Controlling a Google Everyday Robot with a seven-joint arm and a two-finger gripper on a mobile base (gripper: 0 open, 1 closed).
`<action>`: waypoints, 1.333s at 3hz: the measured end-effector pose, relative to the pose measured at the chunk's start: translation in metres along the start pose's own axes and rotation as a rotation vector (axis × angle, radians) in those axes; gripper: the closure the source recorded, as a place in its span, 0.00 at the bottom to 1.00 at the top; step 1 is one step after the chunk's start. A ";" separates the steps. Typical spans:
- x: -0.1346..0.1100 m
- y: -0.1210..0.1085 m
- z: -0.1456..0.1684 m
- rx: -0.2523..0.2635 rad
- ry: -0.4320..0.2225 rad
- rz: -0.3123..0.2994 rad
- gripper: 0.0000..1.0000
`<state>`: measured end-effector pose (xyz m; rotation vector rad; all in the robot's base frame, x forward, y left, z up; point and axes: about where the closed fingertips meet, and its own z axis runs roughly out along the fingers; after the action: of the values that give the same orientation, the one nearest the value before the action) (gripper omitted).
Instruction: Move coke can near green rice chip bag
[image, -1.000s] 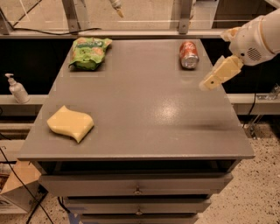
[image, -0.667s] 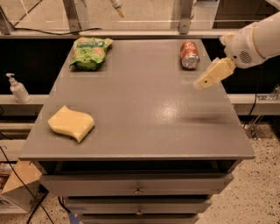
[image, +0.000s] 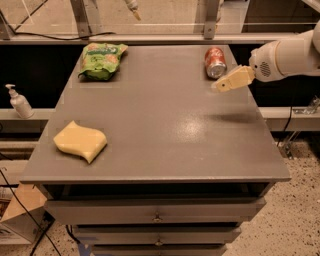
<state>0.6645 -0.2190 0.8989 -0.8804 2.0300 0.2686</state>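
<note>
The tan gripper (image: 220, 87), spread or closed I cannot tell, is drawing nearer the small red coke can (image: 215, 62), which is resting ungrasped, well apart from the crinkly green rice chip bag (image: 101, 60)

Arm (image: 292, 52) — white, rounded casing, with a grey perforated disc (image: 265, 69) at the wrist; claw (image: 222, 85) — tan, wedge-shaped, upper right of view.

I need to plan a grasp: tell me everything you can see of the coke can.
The coke can is small, red with white lettering, metal, a silver end facing the camera. It seems to lie on its side near the back right corner of the grey table, touching only the tabletop. The gripper hovers just in front of it, apart.
</note>
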 end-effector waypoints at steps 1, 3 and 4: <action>-0.003 -0.005 0.002 0.017 -0.016 0.013 0.00; -0.003 -0.018 0.029 0.018 -0.036 0.050 0.00; -0.007 -0.029 0.052 0.012 -0.048 0.056 0.00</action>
<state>0.7202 -0.2113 0.8782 -0.8027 2.0123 0.3052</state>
